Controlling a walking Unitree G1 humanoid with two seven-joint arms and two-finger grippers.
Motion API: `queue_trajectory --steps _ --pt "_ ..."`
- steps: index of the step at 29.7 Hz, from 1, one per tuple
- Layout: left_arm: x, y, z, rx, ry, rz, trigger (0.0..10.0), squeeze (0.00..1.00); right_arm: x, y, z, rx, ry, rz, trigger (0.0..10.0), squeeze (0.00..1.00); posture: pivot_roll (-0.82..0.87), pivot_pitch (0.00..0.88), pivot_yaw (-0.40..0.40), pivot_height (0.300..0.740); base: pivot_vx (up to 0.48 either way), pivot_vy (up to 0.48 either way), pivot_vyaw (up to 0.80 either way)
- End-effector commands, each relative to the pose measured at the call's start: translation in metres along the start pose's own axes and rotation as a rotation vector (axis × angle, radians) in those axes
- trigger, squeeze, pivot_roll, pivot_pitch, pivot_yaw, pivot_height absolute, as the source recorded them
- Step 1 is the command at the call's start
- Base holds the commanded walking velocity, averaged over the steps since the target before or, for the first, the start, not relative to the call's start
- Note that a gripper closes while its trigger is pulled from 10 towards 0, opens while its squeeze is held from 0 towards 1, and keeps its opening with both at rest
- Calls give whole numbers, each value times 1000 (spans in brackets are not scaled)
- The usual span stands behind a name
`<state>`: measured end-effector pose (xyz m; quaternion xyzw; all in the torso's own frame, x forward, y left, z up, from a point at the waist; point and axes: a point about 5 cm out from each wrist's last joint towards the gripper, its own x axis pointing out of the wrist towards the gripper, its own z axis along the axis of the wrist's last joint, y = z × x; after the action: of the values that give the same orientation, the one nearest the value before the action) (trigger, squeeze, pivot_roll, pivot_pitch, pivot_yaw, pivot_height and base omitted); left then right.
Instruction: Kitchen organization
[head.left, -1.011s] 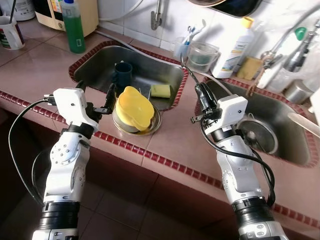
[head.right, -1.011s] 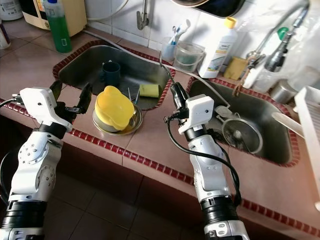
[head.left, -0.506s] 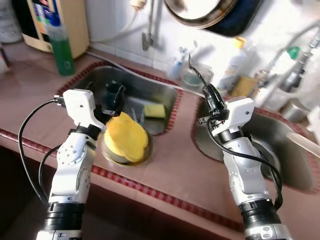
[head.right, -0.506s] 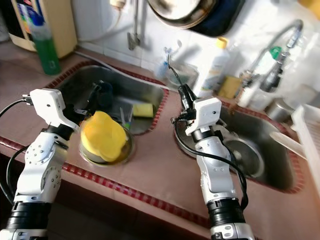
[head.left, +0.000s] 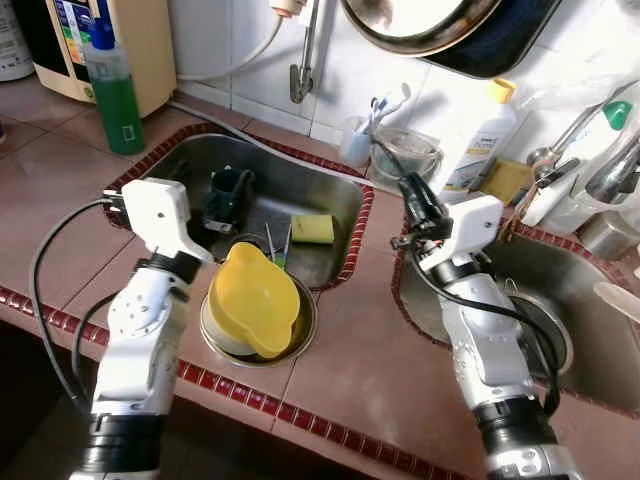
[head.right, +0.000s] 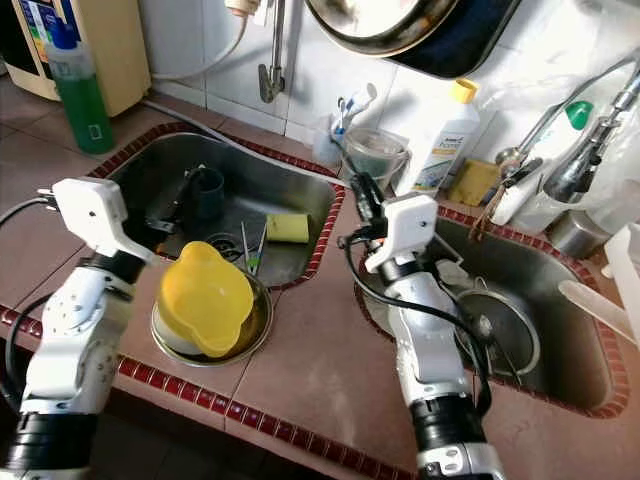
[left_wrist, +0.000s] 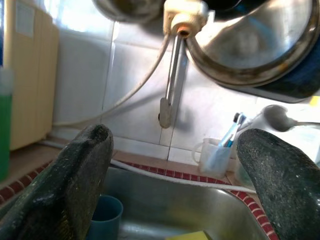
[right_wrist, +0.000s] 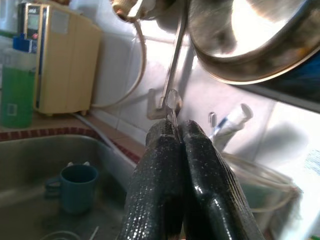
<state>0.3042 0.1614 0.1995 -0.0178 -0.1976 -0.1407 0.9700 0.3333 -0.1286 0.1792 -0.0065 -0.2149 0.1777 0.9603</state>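
**Left gripper** (left_wrist: 175, 180): fingers spread wide, holding nothing; hovers over the near rim of the left sink basin (head.left: 190, 165), aimed toward the back wall.

**Right gripper** (right_wrist: 179, 165): fingers pressed together on a thin spoon (right_wrist: 171, 107), its small bowl standing just past the fingertips. Poised over the counter strip between the two basins.

**Yellow bowl** (head.left: 254, 300): nested, tilted, in a steel bowl (head.left: 300, 335) on the counter edge at 6 o'clock from the left basin.

**Left basin contents:** dark blue mug (head.left: 226, 190) at 9 o'clock; yellow sponge (head.left: 312, 229) at 3 o'clock; loose utensils (head.left: 270, 243) by the drain.

**Clear container** (head.left: 404, 155): on the back ledge, at 12 o'clock from the right gripper, beside a toothbrush cup (head.left: 358, 145).

**Step in hand (judged):** carrying the spoon to a resting place, destination unclear.

**Next move calls for:** steady carriage with the grip kept tight, since the spoon is thin; then a lowered release into whichever holder is chosen. The left gripper seems placed to reach for the mug or bowl.
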Motion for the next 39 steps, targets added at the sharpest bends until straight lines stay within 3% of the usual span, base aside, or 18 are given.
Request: queue_trajectory --steps 1,19,26,35,39 --pt "1 -11 2 11 -2 -53 10000 0 0 -9 -1 1 17 -22 10000 0 -89 68 -156 740 0 0 0" --pt "-20 -53 10 -18 35 -276 10000 0 6 -35 -17 -8 132 -29 10000 0 -77 87 -155 740 0 0 0" --pt "-27 -60 12 -42 52 -304 10000 0 11 -28 -22 40 151 47 10000 0 -72 91 -157 740 0 0 0" --pt "-38 -77 19 -74 70 -388 10000 0 14 -4 -27 102 173 256 10000 0 -66 101 -161 740 0 0 0" --pt "-42 -83 21 -84 78 -417 10000 0 14 -1 -27 139 181 305 10000 0 -65 99 -160 740 0 0 0"
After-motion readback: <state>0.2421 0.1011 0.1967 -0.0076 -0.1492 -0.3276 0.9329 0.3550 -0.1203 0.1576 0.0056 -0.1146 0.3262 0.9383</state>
